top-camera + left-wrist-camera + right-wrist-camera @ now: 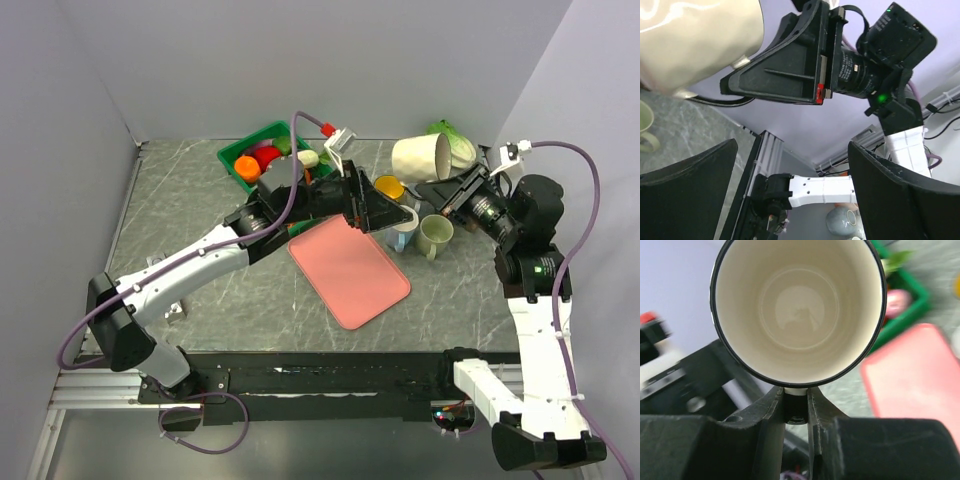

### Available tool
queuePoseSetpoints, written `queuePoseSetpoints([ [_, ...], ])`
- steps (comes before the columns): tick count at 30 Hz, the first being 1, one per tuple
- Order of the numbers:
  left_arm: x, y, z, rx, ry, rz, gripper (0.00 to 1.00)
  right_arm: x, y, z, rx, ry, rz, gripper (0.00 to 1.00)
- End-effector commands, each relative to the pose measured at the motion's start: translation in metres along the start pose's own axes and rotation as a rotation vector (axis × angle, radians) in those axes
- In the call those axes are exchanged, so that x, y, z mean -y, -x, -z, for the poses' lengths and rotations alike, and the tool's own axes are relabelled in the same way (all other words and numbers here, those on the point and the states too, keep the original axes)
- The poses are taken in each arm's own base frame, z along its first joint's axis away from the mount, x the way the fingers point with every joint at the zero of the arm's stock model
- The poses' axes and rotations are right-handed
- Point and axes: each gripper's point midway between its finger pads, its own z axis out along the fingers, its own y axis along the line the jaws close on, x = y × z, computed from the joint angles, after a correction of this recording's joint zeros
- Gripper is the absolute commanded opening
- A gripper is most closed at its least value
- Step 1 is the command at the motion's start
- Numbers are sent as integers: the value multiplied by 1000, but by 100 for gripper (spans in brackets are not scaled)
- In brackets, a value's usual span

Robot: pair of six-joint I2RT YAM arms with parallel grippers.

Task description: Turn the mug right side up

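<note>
Glossy cream mug (422,157) aloft over the far right of the table (200,210), tipped on its side, round mouth turned toward the right arm, base toward the left. Held by the right gripper (796,402): black jaws clenched on a small cream nub just below the rim, probably the handle, though mostly hidden between them. From the right wrist, a smooth pale interior edged by a thin dark line, a neat circle filling the upper view.

Left gripper (395,215) close by, apart from the mug, over the far edge of a flat pink tray (349,268) with rounded corners. Jaws spread wide, released. Matte black, wedge-shaped fingers (685,195) at either lower side of the left wrist view, with the mug's shiny curved wall at upper left.

Near the mug, on grey stone-veined tabletop: a small yellow cup (389,186) and a pale green cup (435,235) with a loop handle, upright, near the tray's far corner. Farther left, a green plastic bin (228,160), rectangular, holding rounded orange and red pieces. Just behind the mug, a leafy green object (462,150)
</note>
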Motion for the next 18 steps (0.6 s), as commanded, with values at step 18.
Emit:
queuePoseSetpoints([
  [18,-117,-12,54,-117,472,57,96,191,68,62,238,-1002,273,0],
])
